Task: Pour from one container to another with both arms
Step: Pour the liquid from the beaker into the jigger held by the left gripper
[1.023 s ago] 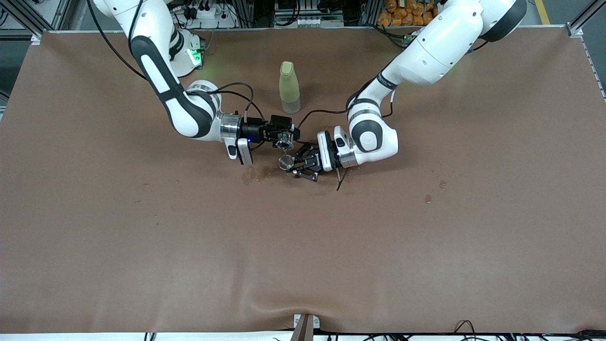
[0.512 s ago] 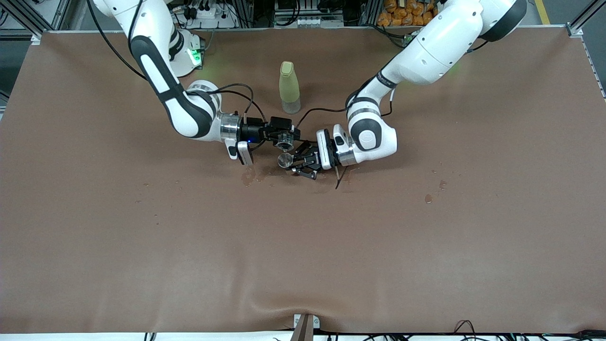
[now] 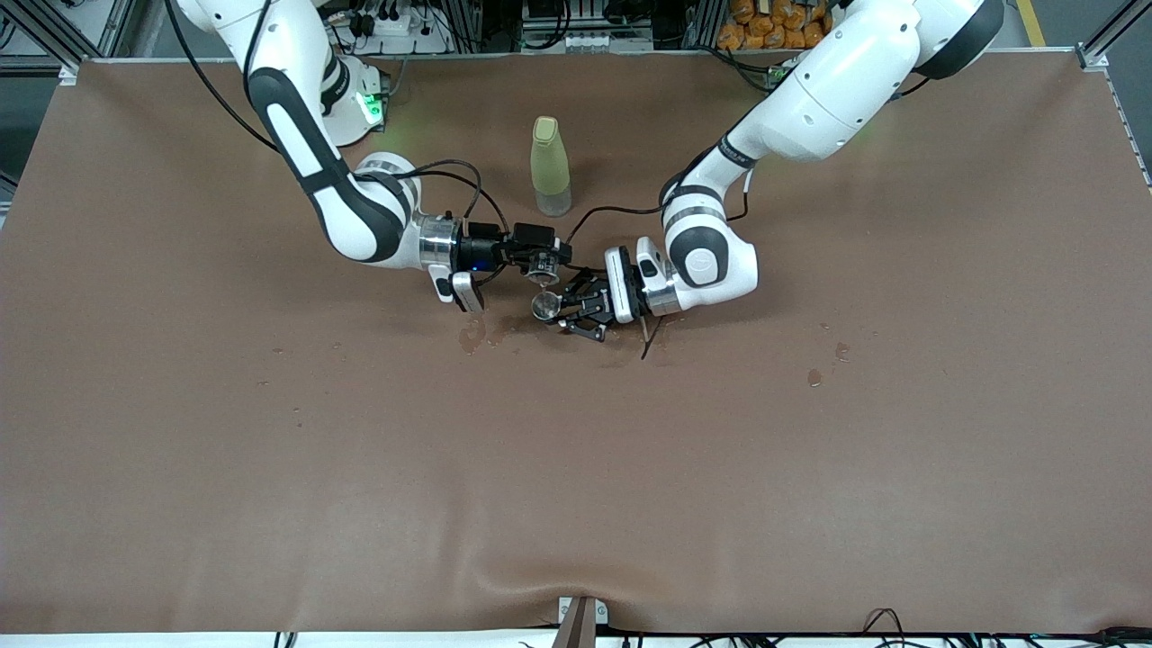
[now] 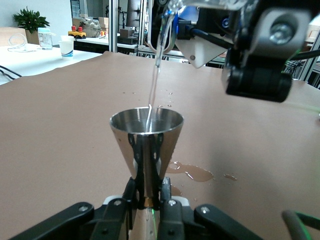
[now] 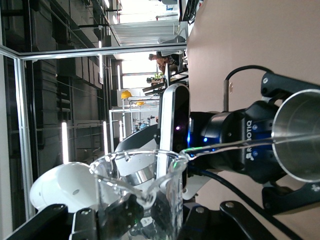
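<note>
Between the left gripper's (image 3: 560,311) fingers (image 4: 131,192), a steel jigger (image 4: 146,142) is standing upright, clamped at its narrow waist. Just above it, the right gripper (image 3: 538,261) is clamping a tilted clear glass beaker (image 5: 142,187), and a thin stream of water (image 4: 155,75) is falling into the jigger. Under the fingers, small puddles (image 4: 192,172) are lying on the brown table (image 3: 576,468). Farther from the front camera, a pale green bottle (image 3: 550,166) is standing upright. Metal framing and shelving are showing around the room.
</note>
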Motion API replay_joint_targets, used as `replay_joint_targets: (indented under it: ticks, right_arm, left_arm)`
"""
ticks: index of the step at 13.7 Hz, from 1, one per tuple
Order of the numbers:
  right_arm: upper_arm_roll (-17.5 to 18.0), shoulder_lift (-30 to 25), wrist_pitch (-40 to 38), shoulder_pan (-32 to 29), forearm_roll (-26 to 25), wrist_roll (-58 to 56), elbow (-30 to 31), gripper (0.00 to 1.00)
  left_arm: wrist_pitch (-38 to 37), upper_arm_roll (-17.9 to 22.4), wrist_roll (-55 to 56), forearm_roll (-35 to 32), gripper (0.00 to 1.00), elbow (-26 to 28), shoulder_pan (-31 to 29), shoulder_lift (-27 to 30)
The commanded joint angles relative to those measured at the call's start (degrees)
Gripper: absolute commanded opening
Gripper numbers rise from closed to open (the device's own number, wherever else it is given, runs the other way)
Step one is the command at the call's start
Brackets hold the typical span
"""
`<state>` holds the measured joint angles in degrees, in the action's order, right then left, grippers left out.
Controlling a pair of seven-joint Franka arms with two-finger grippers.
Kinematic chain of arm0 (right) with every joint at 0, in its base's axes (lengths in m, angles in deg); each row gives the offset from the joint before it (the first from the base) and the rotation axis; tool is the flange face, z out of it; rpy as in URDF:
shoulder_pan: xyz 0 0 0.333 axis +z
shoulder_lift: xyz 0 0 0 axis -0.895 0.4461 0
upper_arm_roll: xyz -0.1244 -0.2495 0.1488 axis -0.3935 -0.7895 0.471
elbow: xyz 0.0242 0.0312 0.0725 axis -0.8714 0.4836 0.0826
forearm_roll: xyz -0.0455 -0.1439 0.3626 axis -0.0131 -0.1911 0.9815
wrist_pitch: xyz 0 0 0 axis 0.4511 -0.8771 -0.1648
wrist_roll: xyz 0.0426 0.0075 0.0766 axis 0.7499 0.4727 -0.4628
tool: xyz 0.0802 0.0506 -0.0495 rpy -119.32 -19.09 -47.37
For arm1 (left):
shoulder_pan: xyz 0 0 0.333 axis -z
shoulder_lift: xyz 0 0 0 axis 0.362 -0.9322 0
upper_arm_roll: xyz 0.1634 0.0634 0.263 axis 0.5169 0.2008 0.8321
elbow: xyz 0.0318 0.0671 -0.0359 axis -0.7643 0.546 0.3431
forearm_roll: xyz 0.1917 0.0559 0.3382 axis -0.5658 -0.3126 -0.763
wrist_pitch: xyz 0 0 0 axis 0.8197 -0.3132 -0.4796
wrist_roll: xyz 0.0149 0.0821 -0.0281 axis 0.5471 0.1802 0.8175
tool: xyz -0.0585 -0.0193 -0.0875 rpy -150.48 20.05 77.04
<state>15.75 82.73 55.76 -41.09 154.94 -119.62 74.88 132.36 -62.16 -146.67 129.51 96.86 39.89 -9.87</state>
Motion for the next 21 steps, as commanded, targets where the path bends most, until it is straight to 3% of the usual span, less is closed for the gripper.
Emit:
replay_joint_targets:
  ticks: [1,12,21]
  right_arm:
    - [0.08,-1.49,-0.64,0.0,0.95,3.36,0.58,0.0]
    - [-0.01,-1.49,-1.96,-0.18,1.04,14.35,0.58,0.0]
    - [-0.01,-1.49,-2.14,-0.18,0.95,14.54,0.49,0.0]
  left_arm:
    - [-0.36,-0.67,-1.61,2.08,0.0,1.97,-0.73,2.24]
    - [-0.54,-0.85,-1.7,2.08,0.0,3.99,-1.61,3.47]
    - [-0.54,-2.43,-1.7,4.19,0.0,6.98,-1.7,5.06]
